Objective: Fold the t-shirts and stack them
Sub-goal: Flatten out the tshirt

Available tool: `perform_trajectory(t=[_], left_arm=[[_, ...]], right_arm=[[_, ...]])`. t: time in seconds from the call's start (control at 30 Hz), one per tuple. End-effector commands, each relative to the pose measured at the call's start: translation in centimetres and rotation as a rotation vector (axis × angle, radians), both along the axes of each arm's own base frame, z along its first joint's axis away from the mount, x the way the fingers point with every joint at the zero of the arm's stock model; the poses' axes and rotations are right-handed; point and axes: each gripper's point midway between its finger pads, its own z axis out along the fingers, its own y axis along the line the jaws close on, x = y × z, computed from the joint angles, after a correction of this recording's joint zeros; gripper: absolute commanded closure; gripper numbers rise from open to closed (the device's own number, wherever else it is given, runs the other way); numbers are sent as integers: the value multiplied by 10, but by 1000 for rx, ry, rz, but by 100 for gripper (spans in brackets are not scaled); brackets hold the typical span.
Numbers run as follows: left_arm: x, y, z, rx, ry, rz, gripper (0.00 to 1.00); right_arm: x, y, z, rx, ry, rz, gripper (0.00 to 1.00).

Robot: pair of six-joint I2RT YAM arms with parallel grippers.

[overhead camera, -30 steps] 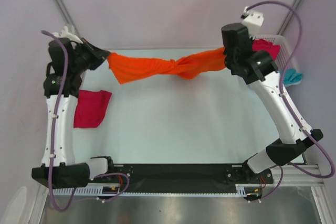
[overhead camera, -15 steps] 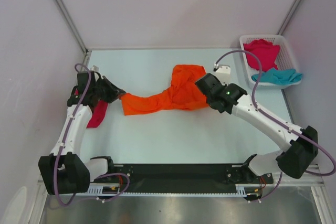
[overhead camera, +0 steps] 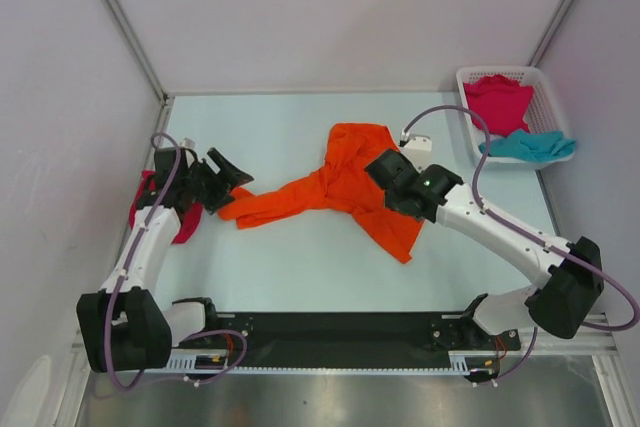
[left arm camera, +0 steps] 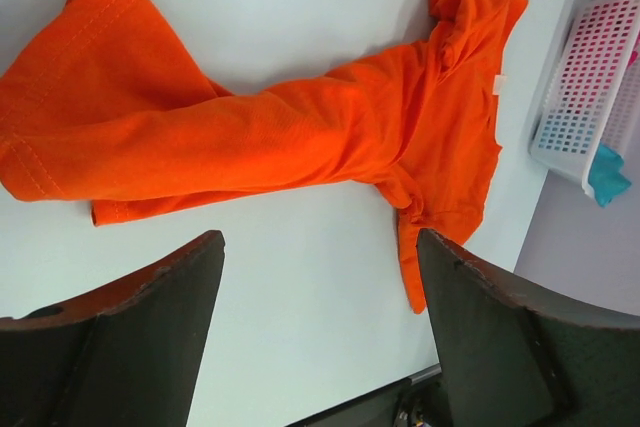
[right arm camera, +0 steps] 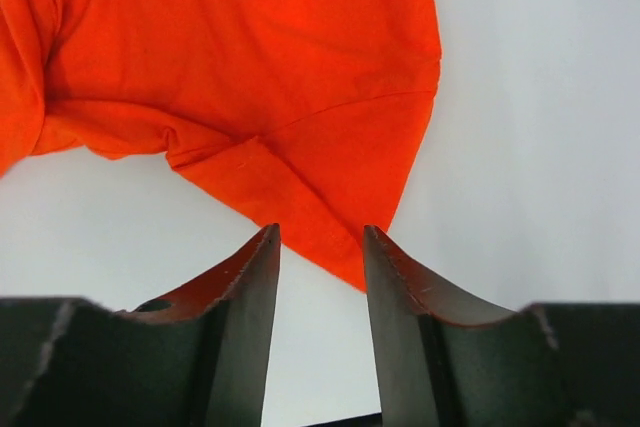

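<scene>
The orange t-shirt (overhead camera: 335, 185) lies twisted and crumpled across the middle of the table, free of both grippers. My left gripper (overhead camera: 232, 175) hangs just off the shirt's left end, open wide, and the left wrist view shows mostly bare table between its fingers (left arm camera: 320, 242), with the orange t-shirt (left arm camera: 300, 137) beyond. My right gripper (overhead camera: 388, 185) hovers over the shirt's right part, open. In the right wrist view (right arm camera: 320, 232) a corner of the orange t-shirt (right arm camera: 280, 67) shows below the parted jaws. A magenta t-shirt (overhead camera: 186, 221) lies at the left, partly under the left arm.
A white lattice basket (overhead camera: 468, 112) stands at the back right with a magenta t-shirt (overhead camera: 500, 99) and a teal t-shirt (overhead camera: 530, 147) in it. The left wrist view also catches the basket (left arm camera: 585, 67). The arm bases sit on the black rail at the near edge.
Both grippers held the orange t-shirt stretched in the air, brought it down to the table, then opened and let it go. It now lies loose.
</scene>
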Motion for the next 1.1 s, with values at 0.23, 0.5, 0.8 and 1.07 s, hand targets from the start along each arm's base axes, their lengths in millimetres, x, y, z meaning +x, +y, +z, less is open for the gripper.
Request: perform_trajectory(t=[0.23, 0.5, 0.8, 1.07], left_arm=[[-23, -6, -26, -39, -16, -9, 16], [-47, -6, -62, -2, 23, 0, 20], [-55, 13, -86, 280, 98, 79, 29], [-55, 22, -116, 465, 206, 119, 32]], right_arm=[[41, 30, 25, 20, -43, 54, 50], [78, 76, 34, 34, -45, 138, 52], [88, 87, 50, 57, -72, 165, 52], [100, 83, 42, 96, -47, 175, 52]])
